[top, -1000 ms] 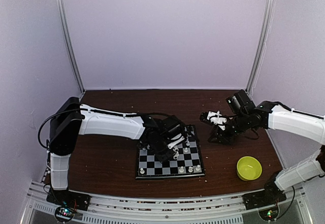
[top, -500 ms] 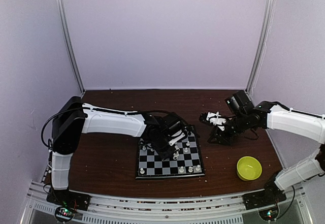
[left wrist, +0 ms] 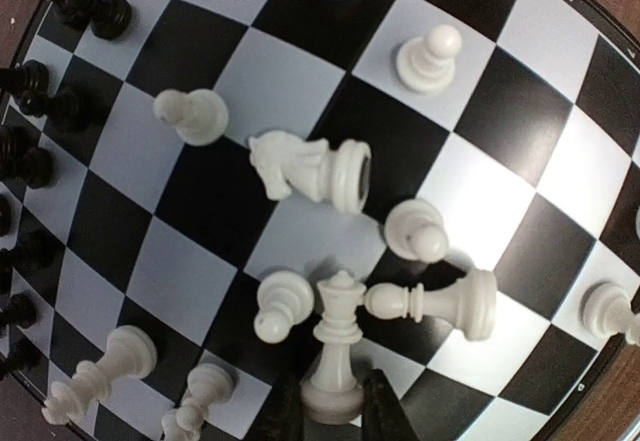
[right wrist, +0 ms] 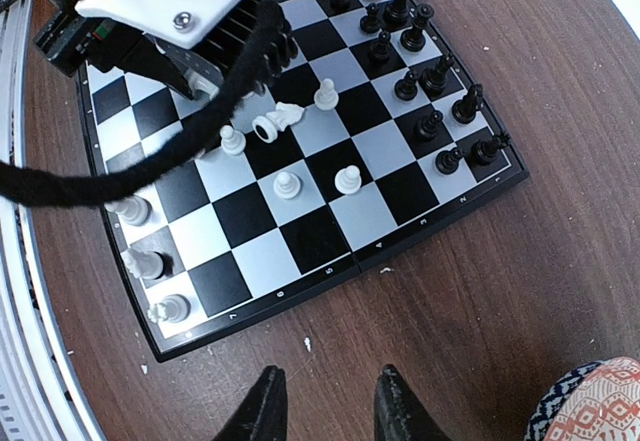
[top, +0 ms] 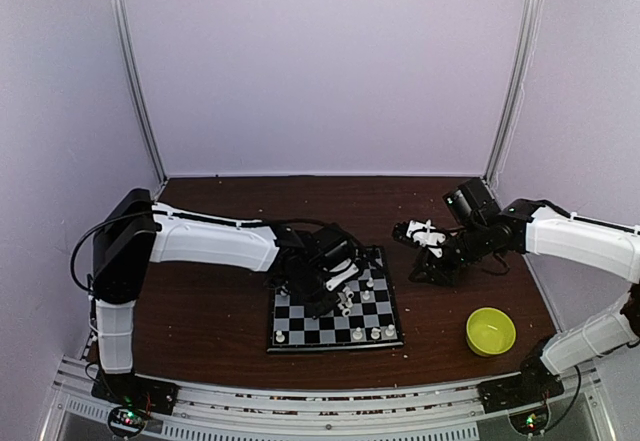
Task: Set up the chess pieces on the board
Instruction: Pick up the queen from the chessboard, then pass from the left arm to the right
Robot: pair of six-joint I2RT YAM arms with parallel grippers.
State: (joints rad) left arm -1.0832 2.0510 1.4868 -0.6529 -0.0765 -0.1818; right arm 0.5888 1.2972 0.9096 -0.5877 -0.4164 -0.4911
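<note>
The board lies in the middle of the table, also seen in the left wrist view and the right wrist view. Black chess pieces line its far edge. White pieces are scattered over it, and a knight and two others lie on their sides. My left gripper is low over the board, its fingers pressed on both sides of the base of a tipped-over white queen. My right gripper hovers open over bare table right of the board, nothing between its fingers.
A yellow-green bowl sits at the front right. A red-patterned bowl shows at the corner of the right wrist view. Pale crumbs dot the wood beside the board.
The left gripper's fingers have drawn together around the white queen, and the left arm has shifted slightly left. The right arm has not moved.
</note>
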